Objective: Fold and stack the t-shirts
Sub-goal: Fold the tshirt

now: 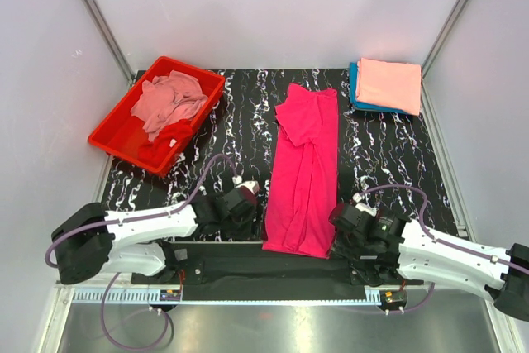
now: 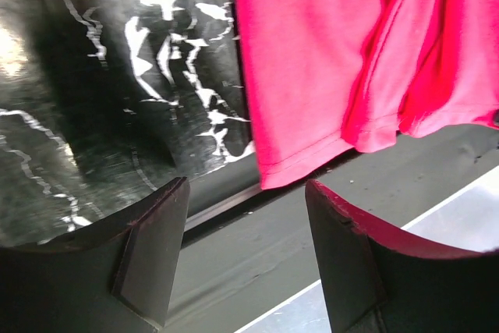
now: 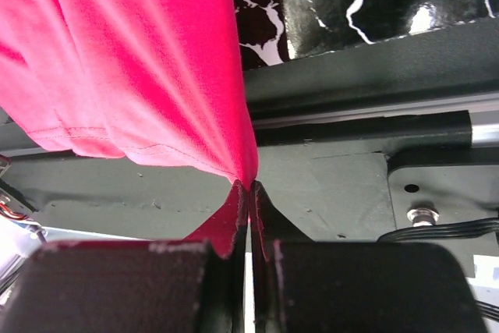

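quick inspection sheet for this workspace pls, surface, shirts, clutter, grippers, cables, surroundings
Surface: black marbled tabletop, no spills seen.
Job's things: hot pink t-shirt laid lengthwise at centre, its hem over the near edge; salmon tee folded on teal tee at far right; dusty pink tee and red tee crumpled in the red tray.
Clutter: nothing seen.
Grippers: left gripper open, empty, near the hem; right gripper shut on the hem corner.
Cables: left arm's cable and right arm's cable loop above the tabletop.
Surroundings: white walls.
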`<action>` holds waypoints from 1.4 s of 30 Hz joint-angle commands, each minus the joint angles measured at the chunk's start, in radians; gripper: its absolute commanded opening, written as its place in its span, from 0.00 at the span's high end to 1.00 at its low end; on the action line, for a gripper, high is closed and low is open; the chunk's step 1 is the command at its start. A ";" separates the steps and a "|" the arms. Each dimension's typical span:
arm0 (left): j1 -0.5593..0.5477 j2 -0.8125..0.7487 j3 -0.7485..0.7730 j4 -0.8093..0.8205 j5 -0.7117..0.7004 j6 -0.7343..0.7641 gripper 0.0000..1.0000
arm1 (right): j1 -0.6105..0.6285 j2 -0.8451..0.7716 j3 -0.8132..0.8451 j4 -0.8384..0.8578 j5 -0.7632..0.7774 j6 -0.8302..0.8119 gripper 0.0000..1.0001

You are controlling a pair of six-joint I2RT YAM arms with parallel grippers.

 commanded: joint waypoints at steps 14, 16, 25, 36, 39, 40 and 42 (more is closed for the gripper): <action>-0.103 0.109 -0.028 0.156 0.016 -0.109 0.42 | 0.009 0.057 0.035 0.007 0.029 -0.014 0.98; -0.106 0.104 -0.029 0.159 0.006 -0.116 0.42 | 0.009 0.042 0.037 -0.001 0.034 -0.014 0.98; -0.106 0.104 -0.020 0.161 -0.009 -0.136 0.43 | 0.009 -0.018 0.026 -0.040 0.049 -0.007 0.99; -0.104 0.100 -0.026 0.161 -0.027 -0.158 0.69 | 0.009 -0.012 0.014 -0.031 0.042 -0.008 0.98; -0.104 0.084 -0.017 0.141 -0.035 -0.158 0.95 | 0.009 -0.012 0.016 -0.045 0.042 -0.010 0.99; -0.104 0.080 -0.012 0.123 -0.040 -0.159 1.00 | 0.009 -0.015 0.017 -0.056 0.042 -0.008 1.00; -0.106 0.072 -0.006 0.115 -0.046 -0.159 1.00 | 0.007 -0.020 0.017 -0.062 0.045 -0.008 1.00</action>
